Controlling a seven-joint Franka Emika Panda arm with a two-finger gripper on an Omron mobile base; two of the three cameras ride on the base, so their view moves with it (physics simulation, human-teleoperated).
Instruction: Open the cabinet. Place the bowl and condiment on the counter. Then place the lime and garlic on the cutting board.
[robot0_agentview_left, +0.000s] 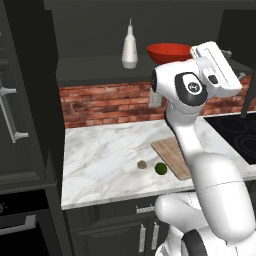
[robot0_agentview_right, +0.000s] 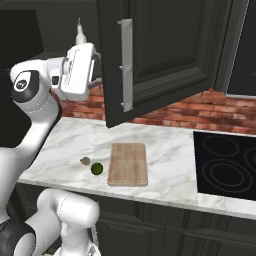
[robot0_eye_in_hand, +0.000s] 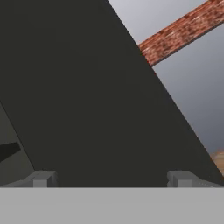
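The cabinet stands open, its right door swung out over the counter. On its shelf stand the white condiment bottle and, to its right, the red bowl. My gripper is up at shelf height, just left of the door's edge and handle. In the hand view the gripper is open, nothing between its fingers, facing a dark panel. Down on the counter the lime and garlic lie side by side just left of the cutting board.
A black stovetop lies right of the board. A brick backsplash runs behind the counter. A tall dark side cabinet with an oven handle stands at the left. Low drawers sit under the counter's edge.
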